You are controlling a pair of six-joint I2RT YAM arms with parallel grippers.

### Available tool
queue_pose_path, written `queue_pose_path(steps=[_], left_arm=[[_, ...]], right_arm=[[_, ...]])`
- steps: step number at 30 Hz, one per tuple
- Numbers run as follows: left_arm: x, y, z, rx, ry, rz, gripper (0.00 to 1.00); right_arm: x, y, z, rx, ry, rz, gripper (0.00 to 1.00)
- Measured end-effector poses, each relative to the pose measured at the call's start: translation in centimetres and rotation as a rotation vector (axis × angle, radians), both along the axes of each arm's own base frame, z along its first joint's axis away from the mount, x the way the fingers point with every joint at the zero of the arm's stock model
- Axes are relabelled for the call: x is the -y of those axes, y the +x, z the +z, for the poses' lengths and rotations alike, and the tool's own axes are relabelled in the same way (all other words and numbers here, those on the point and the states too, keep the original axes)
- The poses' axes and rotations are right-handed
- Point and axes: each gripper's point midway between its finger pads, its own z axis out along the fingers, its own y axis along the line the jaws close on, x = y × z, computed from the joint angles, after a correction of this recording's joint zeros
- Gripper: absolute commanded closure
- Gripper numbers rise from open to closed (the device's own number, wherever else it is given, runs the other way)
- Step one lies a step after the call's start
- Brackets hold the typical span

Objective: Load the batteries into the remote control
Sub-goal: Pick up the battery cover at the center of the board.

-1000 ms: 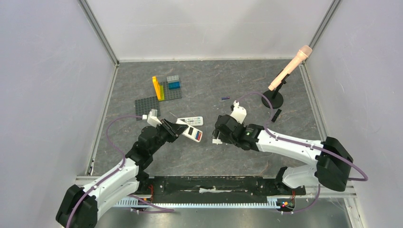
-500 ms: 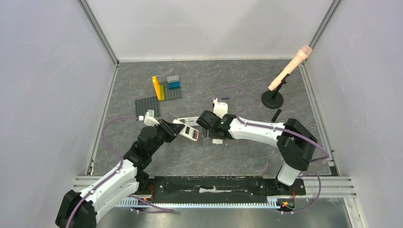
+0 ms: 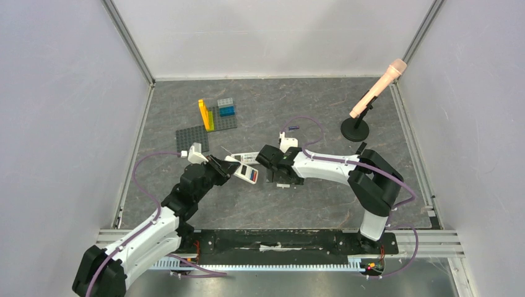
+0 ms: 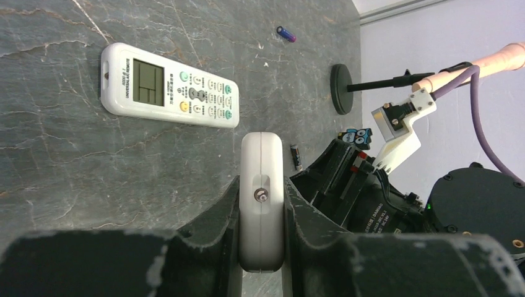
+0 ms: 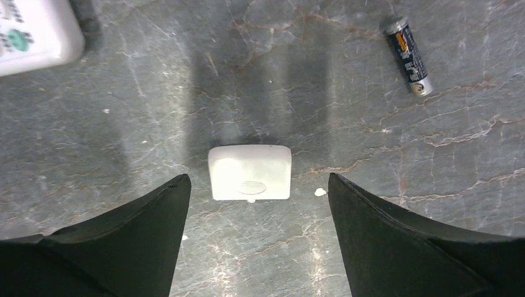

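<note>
My left gripper (image 3: 226, 168) is shut on a white remote (image 3: 247, 174), held edge-on in the left wrist view (image 4: 262, 198). Red and blue cells show in its open bay (image 3: 254, 177). My right gripper (image 3: 280, 179) is open and points down at the table. A small white battery cover (image 5: 249, 172) lies flat between its fingers, untouched. A dark battery (image 5: 408, 55) lies on the table beyond them; it also shows in the left wrist view (image 4: 296, 156). A purple-blue battery (image 3: 293, 128) lies alone farther back.
A second white remote (image 3: 247, 156) lies face up just behind the held one. A microphone (image 3: 377, 88) on a round black stand (image 3: 355, 130) is at the back right. A grey brick plate (image 3: 192, 137) with coloured bricks is at the back left.
My right arm has come down and turned, and its gripper now sits over the white cover. My left gripper has shifted the remote slightly left.
</note>
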Motion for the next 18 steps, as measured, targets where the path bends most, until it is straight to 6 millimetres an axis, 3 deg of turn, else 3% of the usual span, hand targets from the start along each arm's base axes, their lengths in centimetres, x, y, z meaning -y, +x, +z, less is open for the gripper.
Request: queue_pose_path(steps=[5, 11, 18], left_arm=[[0.2, 0.1, -0.6, -0.019, 0.008, -0.007, 0.98], [0.7, 0.2, -0.6, -0.016, -0.001, -0.026, 0.98], [0.9, 0.4, -0.1, 0.004, -0.014, -0.031, 0.98]], right_arm=[[0.8, -0.8, -1.7, -0.051, 0.016, -0.02, 0.21], [0.8, -0.6, -1.8, -0.067, 0.061, -0.033, 0.26], [0.8, -0.1, -1.8, -0.061, 0.075, -0.047, 0.46]])
